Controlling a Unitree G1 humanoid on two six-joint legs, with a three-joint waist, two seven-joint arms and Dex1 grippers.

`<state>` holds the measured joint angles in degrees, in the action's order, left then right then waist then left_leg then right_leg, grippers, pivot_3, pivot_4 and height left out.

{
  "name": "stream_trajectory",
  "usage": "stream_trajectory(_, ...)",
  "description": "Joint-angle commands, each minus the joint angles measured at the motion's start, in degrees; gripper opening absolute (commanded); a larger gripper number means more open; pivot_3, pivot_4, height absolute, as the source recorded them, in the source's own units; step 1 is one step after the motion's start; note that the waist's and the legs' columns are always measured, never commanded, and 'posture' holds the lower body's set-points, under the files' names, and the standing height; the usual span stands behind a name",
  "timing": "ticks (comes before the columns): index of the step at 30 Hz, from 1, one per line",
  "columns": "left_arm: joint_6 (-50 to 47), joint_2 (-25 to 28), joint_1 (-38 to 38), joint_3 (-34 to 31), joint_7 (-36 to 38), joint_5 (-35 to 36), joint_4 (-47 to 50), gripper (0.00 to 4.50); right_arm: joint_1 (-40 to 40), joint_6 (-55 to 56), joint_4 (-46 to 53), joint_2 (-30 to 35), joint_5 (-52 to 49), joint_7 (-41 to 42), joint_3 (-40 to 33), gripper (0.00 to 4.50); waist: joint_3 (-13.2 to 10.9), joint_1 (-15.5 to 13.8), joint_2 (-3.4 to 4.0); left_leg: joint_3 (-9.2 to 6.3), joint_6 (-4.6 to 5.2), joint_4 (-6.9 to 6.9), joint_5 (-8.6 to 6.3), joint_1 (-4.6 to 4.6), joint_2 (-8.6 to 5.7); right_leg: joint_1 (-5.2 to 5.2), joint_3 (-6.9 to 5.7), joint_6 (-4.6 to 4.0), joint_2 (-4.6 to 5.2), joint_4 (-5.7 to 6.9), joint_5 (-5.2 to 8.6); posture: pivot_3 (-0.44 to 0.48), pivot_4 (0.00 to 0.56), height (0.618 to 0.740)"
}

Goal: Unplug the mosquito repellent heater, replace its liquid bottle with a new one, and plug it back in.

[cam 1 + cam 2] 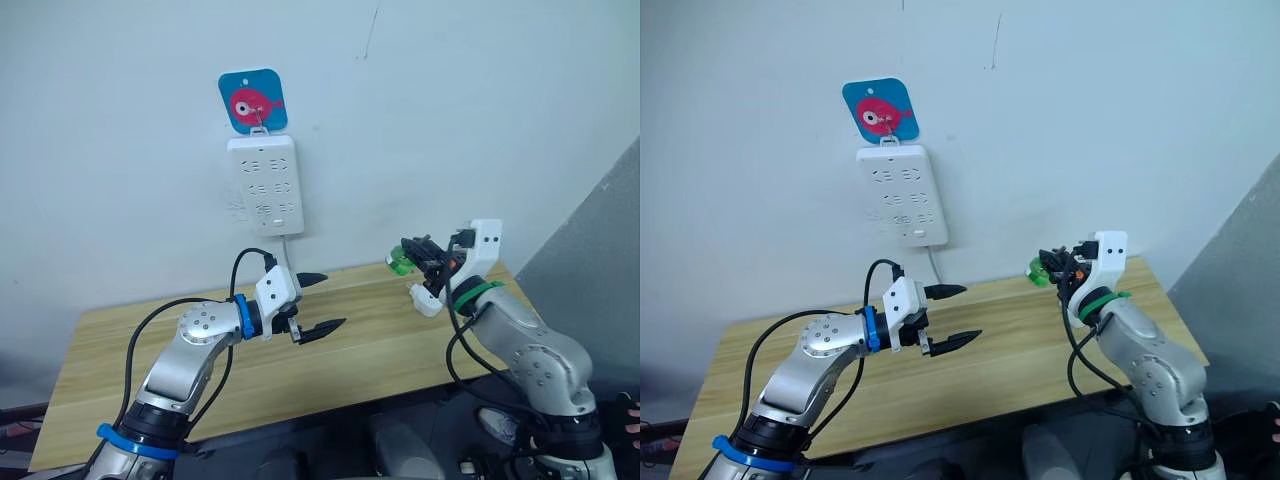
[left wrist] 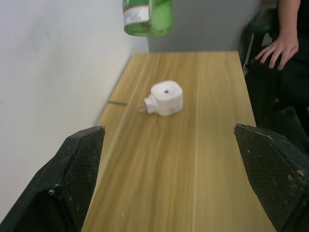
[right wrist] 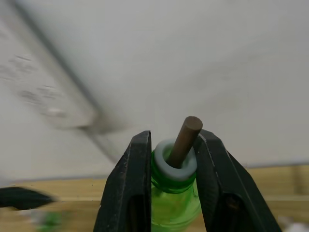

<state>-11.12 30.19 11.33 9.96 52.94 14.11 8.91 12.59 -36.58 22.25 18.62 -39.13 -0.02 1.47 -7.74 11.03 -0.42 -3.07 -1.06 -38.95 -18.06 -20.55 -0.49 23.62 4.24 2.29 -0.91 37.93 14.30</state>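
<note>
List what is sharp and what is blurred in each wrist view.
Left wrist view: the heater on the table is fairly sharp, the near fingers soft. Right wrist view: the green bottle neck and wick are sharp, the power strip behind blurred.

No words or numbers can be read anywhere; the label on the green bottle (image 2: 147, 17) is blurred, and the blue wall hook plate (image 1: 252, 100) bears a pink fish picture.
</note>
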Motion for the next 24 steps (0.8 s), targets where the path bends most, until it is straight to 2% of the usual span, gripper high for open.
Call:
stream_trajectory(1, -4.9, 1.3, -1.2, 1.6, -0.3, 0.1, 6.0, 4.50, 2.9, 17.5, -15.5, -0.5, 17.8, 3.5, 6.9, 0.83, -0.1, 0.1, -0.15, 0.00, 0.00, 0.01, 0.00, 0.01, 0.02, 0.00, 0.00, 0.00, 0.00, 0.00, 0.00, -0.170, 0.129, 0.740)
stream_trajectory(4, -8.4, 2.0, -2.7, 1.3, -1.4, 0.6, 9.1, 4.50, 4.9, 27.4, -27.6, -2.8, 24.8, 6.5, 9.5, 0.83, -0.3, -0.1, -0.18, 0.04, 0.01, 0.07, 0.00, 0.04, 0.05, 0.04, 0.04, -0.01, 0.02, 0.02, -0.01, -0.146, 0.142, 0.740)
stream_trajectory(11, -15.1, 4.7, -6.5, 0.6, -5.4, -0.9, 15.2, 4.50, 9.2, 39.0, -46.0, -8.8, 30.2, 11.2, 8.7, 0.83, -1.5, -1.3, -0.19, -0.12, 0.00, 0.08, 0.00, 0.01, 0.13, 0.13, 0.03, -0.31, 0.12, 0.15, -0.18, -0.079, 0.177, 0.740)
stream_trajectory(20, -19.1, 5.5, -8.9, 0.6, -9.4, -1.7, 18.5, 4.50, 12.6, 45.4, -57.7, -11.7, 35.4, 12.4, 7.9, 0.83, -2.4, -4.5, -0.19, -0.32, -0.01, 0.09, -0.01, -0.06, 0.07, 0.16, -0.08, -0.42, 0.30, 0.15, -0.25, -0.043, 0.193, 0.740)
stream_trajectory(24, -19.3, 5.3, -9.2, 0.6, -10.2, -1.6, 18.3, 4.50, 13.5, 47.2, -61.8, -12.3, 36.8, 11.1, 6.9, 0.83, -2.8, -5.1, -0.21, -0.32, -0.02, 0.09, -0.01, -0.07, 0.06, 0.17, -0.10, -0.44, 0.33, 0.15, -0.26, -0.045, 0.190, 0.740)
